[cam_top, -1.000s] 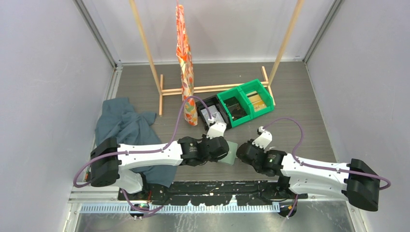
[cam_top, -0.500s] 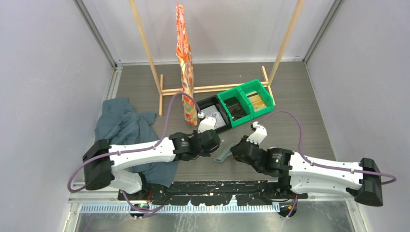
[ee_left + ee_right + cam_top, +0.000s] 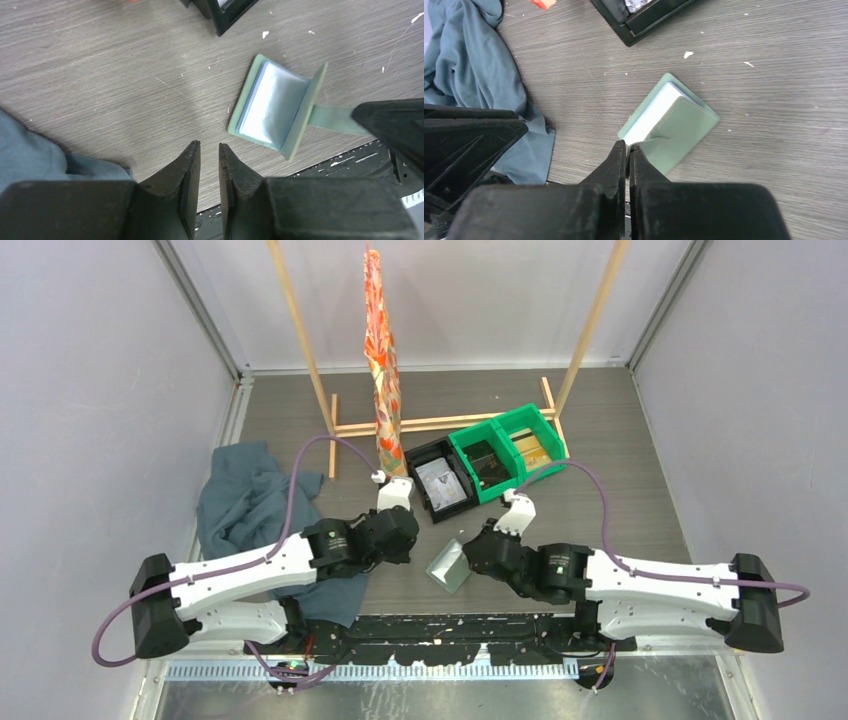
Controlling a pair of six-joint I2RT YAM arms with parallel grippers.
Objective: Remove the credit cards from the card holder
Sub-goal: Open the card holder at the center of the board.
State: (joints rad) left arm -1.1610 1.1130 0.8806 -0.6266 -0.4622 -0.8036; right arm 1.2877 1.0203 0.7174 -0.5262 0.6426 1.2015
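Near the middle of the counter's front edge, the sage-green card holder (image 3: 272, 107) lies half open, one flap lifted by my right tool (image 3: 626, 147), which is pinched shut on it. My left tool (image 3: 209, 147) hovers beside it, jaws slightly parted and empty. No card shows outside the holder; I judge every card remains to be pulled.

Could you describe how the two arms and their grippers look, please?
The left arm and right arm have white links and rounded black joints. A purple cable runs along each. The left gripper and right gripper each have two black, wedge-shaped fingers.
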